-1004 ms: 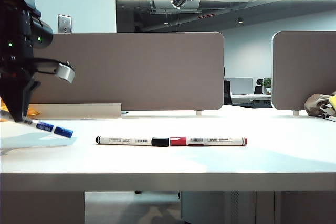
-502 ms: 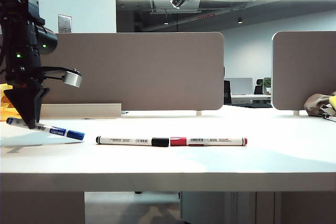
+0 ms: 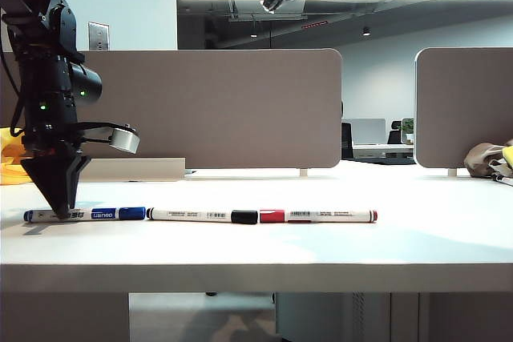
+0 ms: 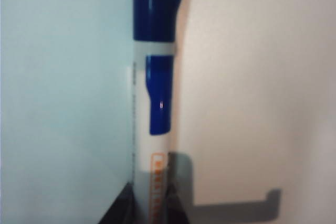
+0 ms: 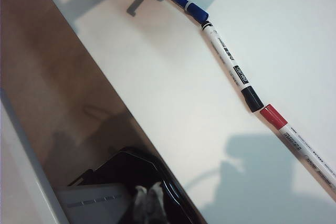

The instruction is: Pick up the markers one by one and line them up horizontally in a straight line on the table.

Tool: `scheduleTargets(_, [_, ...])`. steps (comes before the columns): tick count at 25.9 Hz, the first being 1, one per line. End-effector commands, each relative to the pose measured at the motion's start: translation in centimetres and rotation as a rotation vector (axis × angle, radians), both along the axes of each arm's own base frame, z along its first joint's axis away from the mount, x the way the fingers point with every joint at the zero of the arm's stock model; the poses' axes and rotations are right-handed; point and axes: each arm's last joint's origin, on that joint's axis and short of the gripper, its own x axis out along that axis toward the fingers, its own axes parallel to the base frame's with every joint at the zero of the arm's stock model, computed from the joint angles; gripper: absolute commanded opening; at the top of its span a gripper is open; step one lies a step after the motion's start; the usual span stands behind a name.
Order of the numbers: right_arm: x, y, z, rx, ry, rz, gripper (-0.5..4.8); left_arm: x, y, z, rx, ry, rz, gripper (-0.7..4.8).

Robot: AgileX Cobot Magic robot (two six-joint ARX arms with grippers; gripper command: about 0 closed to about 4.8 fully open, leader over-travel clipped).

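On the white table point(image 3: 401, 246), three markers lie end to end in one level row running left to right across the exterior view. At the far left, the left gripper point(image 3: 58, 206) points straight down and grasps the blue-capped marker point(image 3: 84, 215) near its tail end, its jaws clenched on the white barrel; the pen lies flat along the row, cap toward the right, touching or almost touching the tail of the black-capped marker point(image 3: 200, 215). Blue lettering on its barrel is too blurred to read. The black cap meets the red cap of the red-capped marker point(image 3: 321, 215), whose tail points right. Both carry barcode print and small text that cannot be read. The right gripper point(image 5: 147, 195) hangs high above the table, jaws closed on nothing, seen above the top edge of a grey divider panel point(image 3: 208, 106) in the exterior view
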Motion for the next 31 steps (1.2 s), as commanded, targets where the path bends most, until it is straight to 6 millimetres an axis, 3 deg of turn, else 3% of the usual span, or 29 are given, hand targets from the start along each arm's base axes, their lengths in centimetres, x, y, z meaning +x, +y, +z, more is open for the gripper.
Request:
scheduleTargets(1, [-0.05,0.04,0.29,0.012,-0.02,0.008,-0.06,0.02,0.0,0.05,-0.005,-0.001,-0.004,-0.05])
scheduleTargets(7, [-0.06,0.04,0.28,0.012,-0.018,0.008,-0.05,0.07,0.0,-0.15,-0.005,0.003,-0.003,0.08])
scheduleTargets(11, [-0.08,0.03,0.27,0.01,-0.016,0.008,-0.05,0.08,0.0,-0.15,-0.004,0.004,0.004,1.25])
scheduleTargets(18, [-0.08,0.03,0.17,0.009,-0.014,0.008,0.0,0.08,0.05,-0.16,0.015,0.003,0.004,1.57])
scheduleTargets(31, [-0.07,0.03,0.17,0.009,-0.014,0.008,0.0,-0.05,0.24,0.71,0.08,-0.008,0.119,1.49])
